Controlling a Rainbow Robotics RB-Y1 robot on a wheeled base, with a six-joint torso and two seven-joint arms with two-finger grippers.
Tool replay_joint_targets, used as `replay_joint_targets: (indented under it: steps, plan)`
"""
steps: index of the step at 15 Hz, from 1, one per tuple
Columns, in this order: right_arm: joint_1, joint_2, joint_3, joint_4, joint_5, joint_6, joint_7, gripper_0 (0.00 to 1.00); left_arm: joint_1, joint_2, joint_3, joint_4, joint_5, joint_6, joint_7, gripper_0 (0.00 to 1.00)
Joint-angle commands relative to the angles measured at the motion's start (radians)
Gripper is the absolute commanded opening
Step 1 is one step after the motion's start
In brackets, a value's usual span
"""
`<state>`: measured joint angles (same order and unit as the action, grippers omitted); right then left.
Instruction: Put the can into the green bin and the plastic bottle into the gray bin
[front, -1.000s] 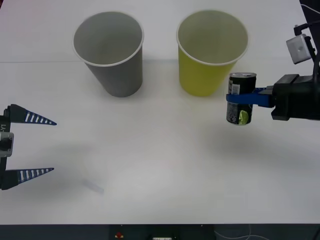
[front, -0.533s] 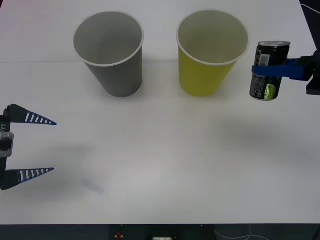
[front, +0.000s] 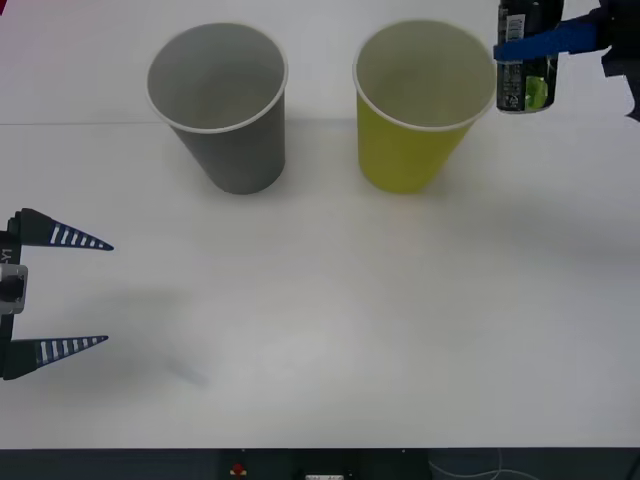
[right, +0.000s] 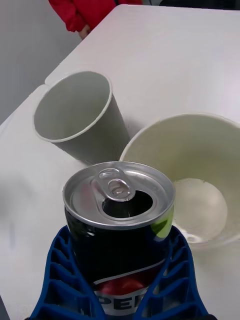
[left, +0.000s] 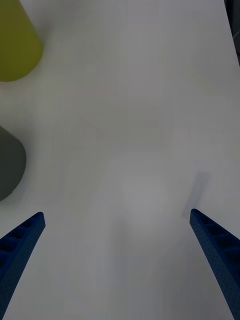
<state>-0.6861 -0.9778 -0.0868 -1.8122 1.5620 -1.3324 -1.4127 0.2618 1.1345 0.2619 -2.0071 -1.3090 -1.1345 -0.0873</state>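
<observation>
Presently the right tool (front: 525, 42) is clamped on the can (front: 526, 62), raised just beside the green bin (front: 424, 105). Risk: releasing off-centre could strike the rim, tipping it. Left tool (front: 60, 292) idles, fingers apart.

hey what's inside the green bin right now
Nothing: the right wrist view looks into the green bin and shows only its bare pale bottom. The can is outside it, beside its rim, held in the right gripper. Nothing covers the opening.

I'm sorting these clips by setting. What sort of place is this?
Probably a lab test bench: a plain white table holding two paper cups as bins, the gray bin and the green bin, with the right gripper holding the can.
</observation>
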Motion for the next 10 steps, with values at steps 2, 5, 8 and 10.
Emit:
replay_joint_targets:
  steps: [2,5,8,10]
  plan:
    - [-0.202,0.073,0.162,0.194,0.150,0.001,0.000,0.00,0.000,0.000,0.000,0.000,0.000,0.000,0.000,1.00]
    - [-0.311,0.134,0.263,0.320,0.254,0.038,0.001,0.00,0.000,0.000,0.000,0.000,0.000,0.000,0.000,1.00]
    - [-0.391,0.177,0.361,0.433,0.311,0.091,0.011,0.00,0.000,0.000,0.000,0.000,0.000,0.000,0.000,1.00]
    - [-0.405,0.192,0.380,0.465,0.322,0.102,0.032,0.09,0.000,0.000,0.000,0.000,0.000,0.000,0.000,1.00]
